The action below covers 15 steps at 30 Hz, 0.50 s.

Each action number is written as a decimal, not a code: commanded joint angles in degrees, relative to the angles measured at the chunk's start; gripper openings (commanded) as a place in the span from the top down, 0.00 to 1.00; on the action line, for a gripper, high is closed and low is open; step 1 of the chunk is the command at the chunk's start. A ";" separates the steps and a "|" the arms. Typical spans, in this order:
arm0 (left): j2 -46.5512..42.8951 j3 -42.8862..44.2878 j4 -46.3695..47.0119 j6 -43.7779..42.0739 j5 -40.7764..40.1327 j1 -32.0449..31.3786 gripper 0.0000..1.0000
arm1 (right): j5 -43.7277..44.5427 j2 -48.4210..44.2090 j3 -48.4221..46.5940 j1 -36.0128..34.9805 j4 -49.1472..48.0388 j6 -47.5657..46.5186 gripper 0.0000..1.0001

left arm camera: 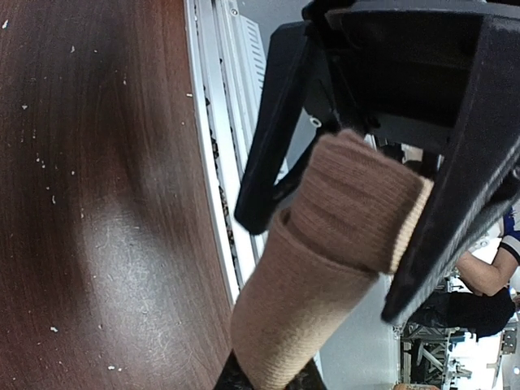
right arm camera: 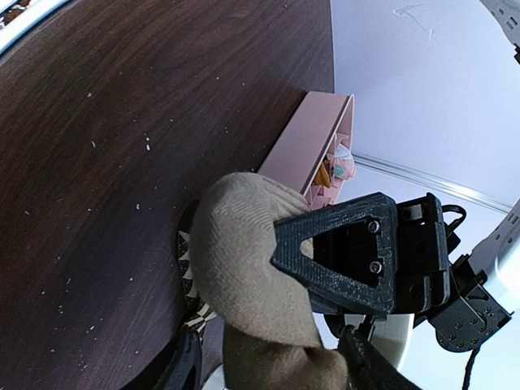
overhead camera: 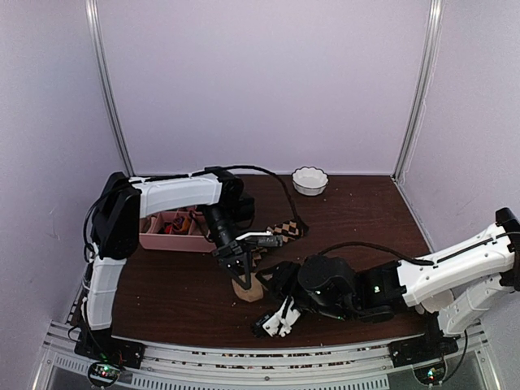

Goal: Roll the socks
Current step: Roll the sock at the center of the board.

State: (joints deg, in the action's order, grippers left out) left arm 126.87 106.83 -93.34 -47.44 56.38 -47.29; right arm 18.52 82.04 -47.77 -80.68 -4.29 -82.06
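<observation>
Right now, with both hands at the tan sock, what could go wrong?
The left hand pinches the tan sock by its folded end; a pull may free it. The right hand straddles that sock close to the left hand; they could collide. The argyle sock alongside might get dragged.

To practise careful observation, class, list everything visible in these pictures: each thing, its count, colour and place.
plain tan fabric sock: one, tan, front centre, in the left gripper
dark brown fabric sock with tan argyle diamonds: one, brown and tan, on the table behind the tan sock
pink divided plastic tray: one, pink, table's left side, small colourful things inside
small white fluted bowl: one, white, table's back edge
dark wooden table: one, dark brown
left gripper: one, black, shut on the tan sock
right gripper: one, black, open around the tan sock
</observation>
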 commanded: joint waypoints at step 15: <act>0.97 0.38 -1.58 -0.37 0.31 -0.51 1.00 | 6.62 1.79 -2.75 -1.58 0.01 -1.51 0.77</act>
State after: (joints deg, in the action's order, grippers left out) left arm 127.52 106.83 -94.13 -47.46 56.45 -47.46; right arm 22.61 84.07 -50.26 -81.91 -4.51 -83.94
